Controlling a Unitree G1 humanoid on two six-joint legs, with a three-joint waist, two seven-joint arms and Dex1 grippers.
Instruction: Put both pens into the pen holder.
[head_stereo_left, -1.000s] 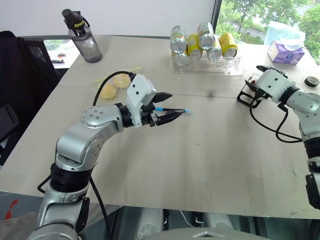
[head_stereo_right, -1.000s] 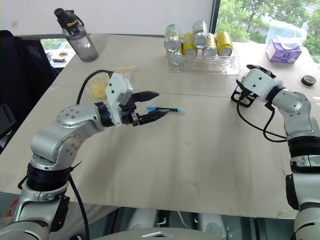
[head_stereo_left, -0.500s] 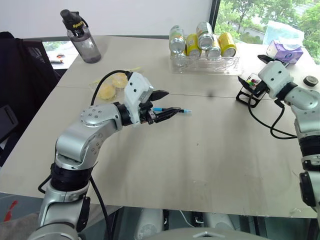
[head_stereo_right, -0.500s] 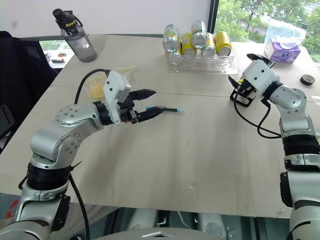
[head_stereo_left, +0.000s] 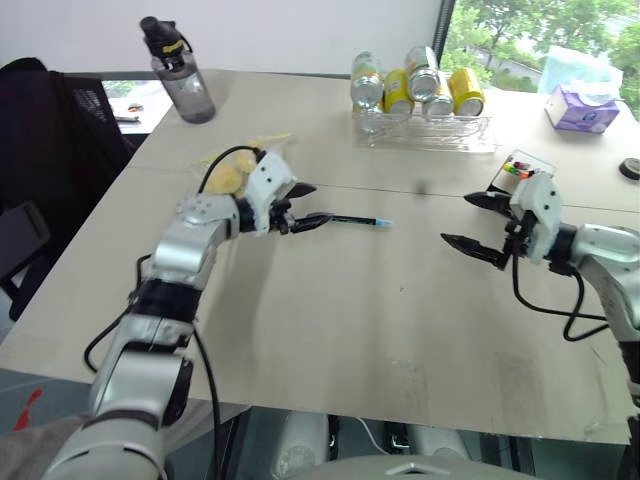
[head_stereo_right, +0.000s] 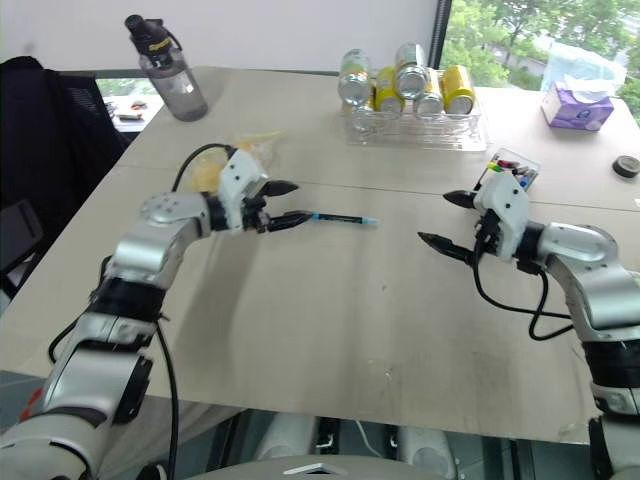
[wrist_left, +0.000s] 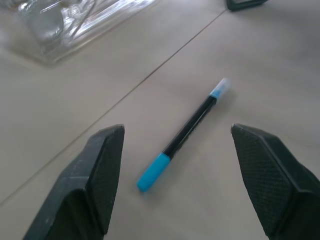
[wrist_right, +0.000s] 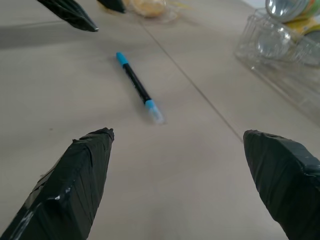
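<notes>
Black-barrelled pen (wrist_left: 184, 133) — slim, blue-tipped — lies on matte table (head_stereo_left: 380, 310); left gripper (head_stereo_left: 305, 205) and right gripper (head_stereo_left: 473, 222) both spread.

We see a pale table (head_stereo_left: 330, 330) made of two tops meeting at a seam. At its eleven o'clock stands a smoky grey water bottle (head_stereo_left: 183, 72) with a black cap, upright. At one o'clock a clear tray (head_stereo_left: 425, 128) holds cans (head_stereo_left: 428, 85), yellow and silver, lying on their sides. At two o'clock sits a purple tissue box (head_stereo_left: 577, 108). At ten o'clock a clear bag of yellow fruit (head_stereo_left: 228, 172) lies flat. Off the nine o'clock edge stands a black chair (head_stereo_left: 50, 150).
</notes>
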